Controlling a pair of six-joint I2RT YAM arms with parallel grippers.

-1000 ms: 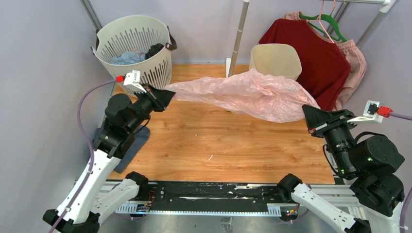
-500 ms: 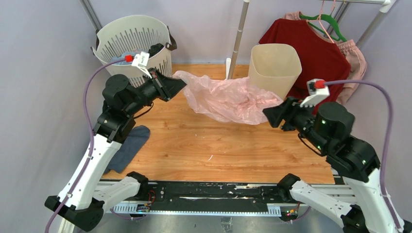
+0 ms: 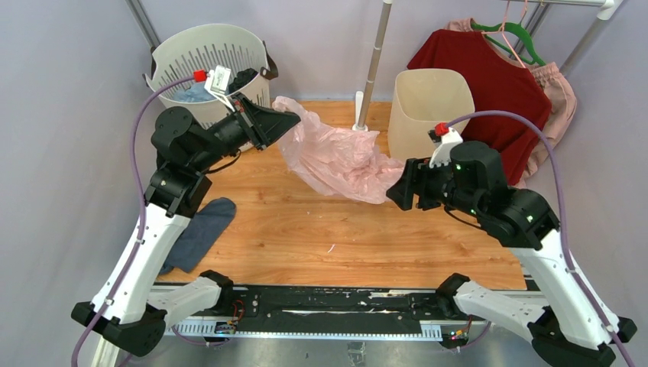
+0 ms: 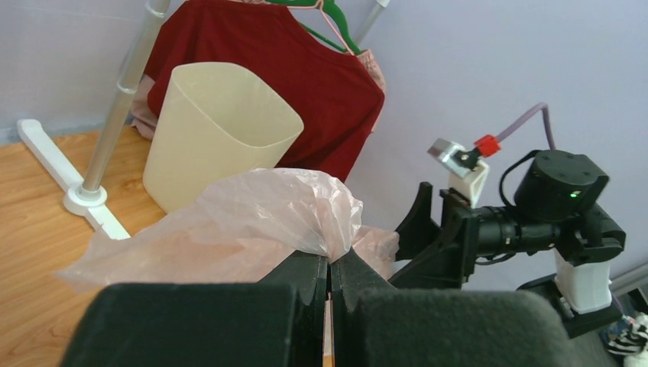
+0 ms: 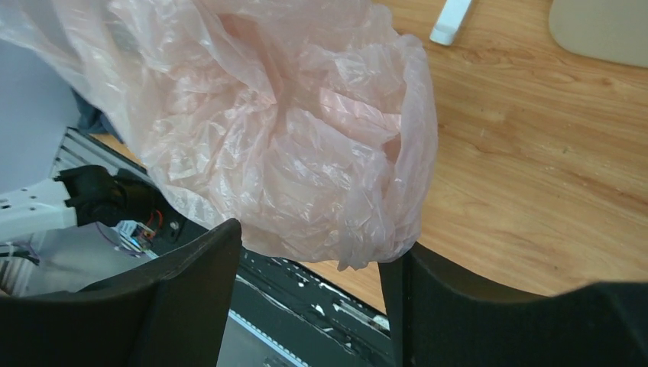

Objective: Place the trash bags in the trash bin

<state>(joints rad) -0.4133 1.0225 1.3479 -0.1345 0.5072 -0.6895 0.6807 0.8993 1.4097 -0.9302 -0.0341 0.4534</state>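
Note:
The pale-pink crinkly trash bag [image 3: 336, 157] hangs bunched above the wooden table, left of the cream-beige trash bin [image 3: 428, 103]. My left gripper [image 3: 294, 122] is shut on a gathered edge of the bag [image 4: 252, 222], its fingertips pinched together [image 4: 330, 261]. My right gripper [image 3: 393, 191] is open at the bag's lower right end. In the right wrist view the bag's bottom [image 5: 306, 153] droops into the wide gap of that gripper [image 5: 309, 248], and neither finger presses on it. The bin [image 4: 214, 130] stands upright and open behind the bag.
A white slotted basket [image 3: 210, 69] holding clothes stands at the back left. A blue-grey cloth [image 3: 199, 233] lies at the table's left edge. A rack pole [image 3: 370, 69] with a white foot [image 4: 69, 168] and a hanging red shirt [image 3: 497, 84] flank the bin.
My right gripper has opened, released the bag and swung left toward the table's middle. The left gripper rose toward the back with the bag, which went from stretched wide to bunched.

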